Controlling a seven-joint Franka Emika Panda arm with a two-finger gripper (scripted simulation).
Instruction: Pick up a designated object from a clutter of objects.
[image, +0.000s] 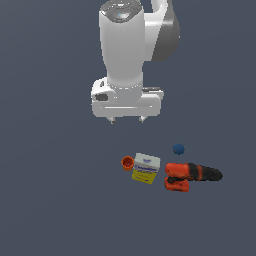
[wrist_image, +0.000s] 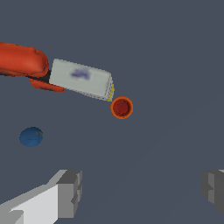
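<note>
A small orange cup (image: 128, 162) stands upright on the grey floor, touching or nearly touching the yellow-white box (image: 146, 168) on the exterior view's right of it. From the wrist the cup (wrist_image: 121, 107) shows its round rim and dark red inside, just off a corner of the box (wrist_image: 81, 78). My gripper (image: 127, 120) hangs well above the clutter, open, with nothing between its fingers (wrist_image: 70, 192). The gripper (wrist_image: 142, 190) sits apart from the cup, which lies beyond the gap between the fingertips.
A red-orange and black drill (image: 191, 175) lies just apart from the box on the exterior view's right; the wrist view shows its red body (wrist_image: 22, 61). A small blue ball (image: 178, 149) rests apart behind the drill, and appears as the ball (wrist_image: 31, 136) in the wrist view.
</note>
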